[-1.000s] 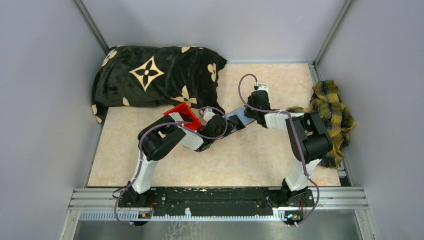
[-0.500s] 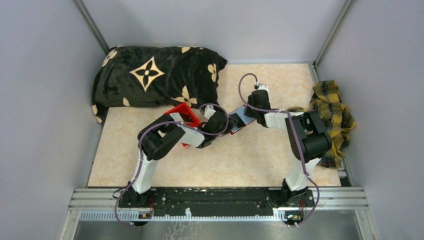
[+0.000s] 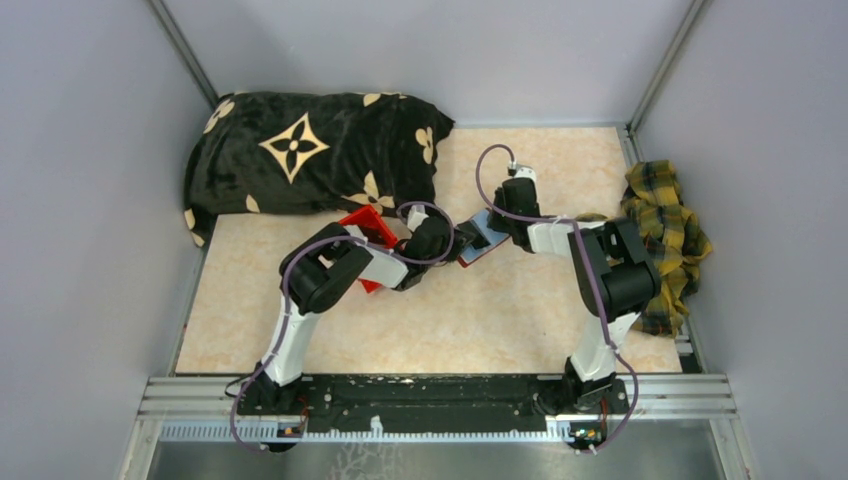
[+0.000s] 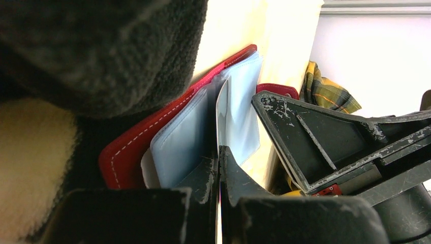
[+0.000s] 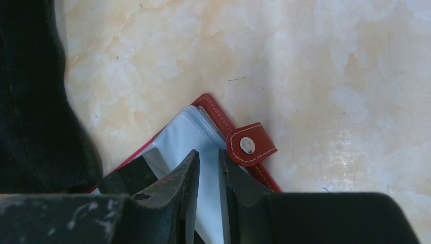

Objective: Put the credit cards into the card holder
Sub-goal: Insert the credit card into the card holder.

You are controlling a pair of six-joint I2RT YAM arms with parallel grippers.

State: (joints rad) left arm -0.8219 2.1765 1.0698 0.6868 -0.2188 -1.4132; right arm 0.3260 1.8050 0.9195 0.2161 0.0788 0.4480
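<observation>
Left fingers pressed shut on one thin, stiff, pale card, held edge-on. Carried a little forward since a second ago, so now lined up between two blue-grey sleeves of the card holder at mid-frame; probably about to slide in, whether already in a pocket cannot tell. Dark-red leather-like cover, white stitching, smooth glossy sleeves. Right fingers slightly apart, pressing on a sleeve, keeping the holder down on the marbled table; rounded tab with metal snap.
</observation>
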